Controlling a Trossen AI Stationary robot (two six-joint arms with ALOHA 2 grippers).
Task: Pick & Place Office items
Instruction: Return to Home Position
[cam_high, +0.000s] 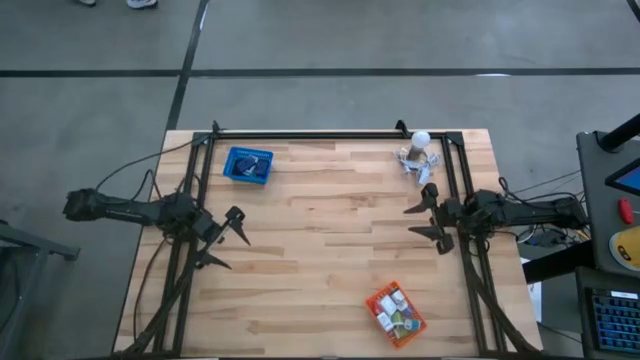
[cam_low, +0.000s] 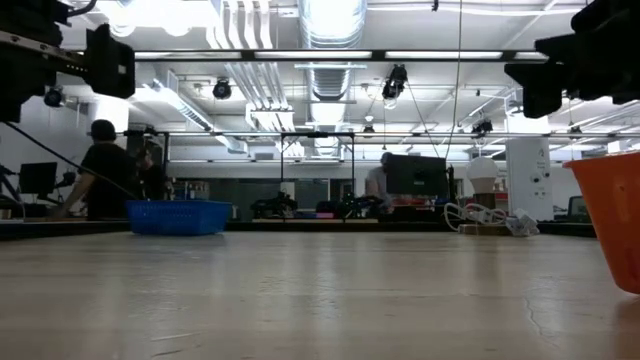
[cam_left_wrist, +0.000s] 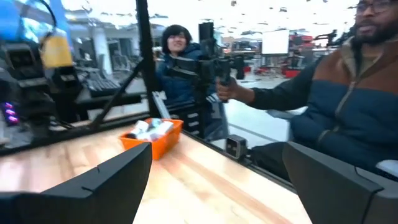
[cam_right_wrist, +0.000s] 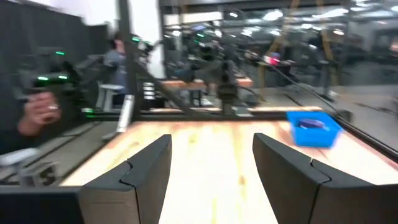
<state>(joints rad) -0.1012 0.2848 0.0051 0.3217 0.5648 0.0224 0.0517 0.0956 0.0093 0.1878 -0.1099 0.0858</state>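
Black, both agape: one left claw (cam_high: 239, 254), one right claw (cam_high: 408, 222).

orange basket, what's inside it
A heap of small items, mostly white, fills the orange basket. Whatever lies beneath the top layer is covered.

Four cameras on one bench, seen from above, from bench-top level and from both wrists.

The high camera hangs overhead and looks straight down on the whole bench (cam_high: 330, 250). The low one sits at bench-top level, close to the wood, facing across into the room. Each wrist camera peers forward between its own pincer's spread fingers. The one on the left pincer (cam_high: 240, 255) faces the orange basket (cam_high: 396, 313) and the people (cam_left_wrist: 336, 93) just past the bench edge. The one on the right pincer (cam_high: 408, 222) faces the blue basket (cam_high: 247, 165). The high and low views share both baskets.
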